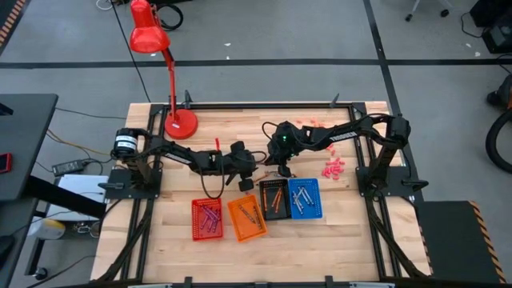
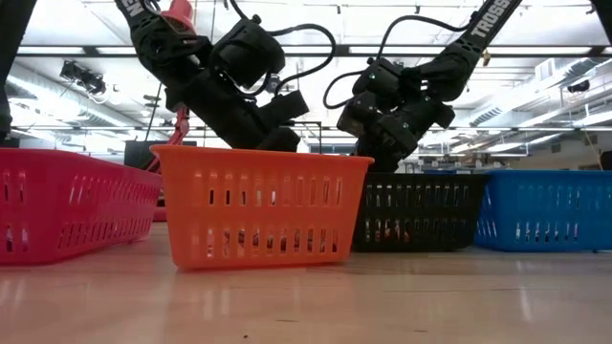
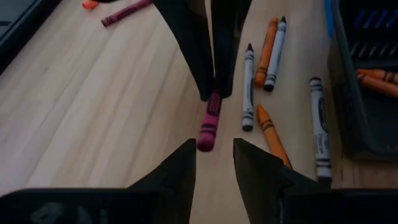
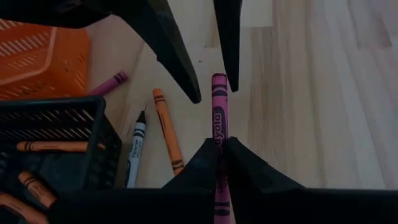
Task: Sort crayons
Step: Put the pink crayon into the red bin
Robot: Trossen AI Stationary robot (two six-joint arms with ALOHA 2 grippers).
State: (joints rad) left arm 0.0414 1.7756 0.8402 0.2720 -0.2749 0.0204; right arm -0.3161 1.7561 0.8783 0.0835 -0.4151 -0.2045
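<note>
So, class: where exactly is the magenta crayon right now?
The magenta crayon is held up over the wooden table, pinched at one end by the right end effector, its other end between the open left end effector, above loose orange and grey crayons.

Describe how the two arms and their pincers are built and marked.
Both arms are dark, jointed, with black cables looping off them. The right arm carries white lettering and a small green light. The left arm's base has a silver-banded motor. Each pincer, left and right, has two tapered black fingers.

desk [image 1: 352,240]: pale wood planks, smooth satin finish. baskets [image 2: 258,205]: slotted glossy plastic. crayons [image 4: 219,115]: matt paper wrappers. lamp [image 1: 149,36]: glossy red shade.
</note>
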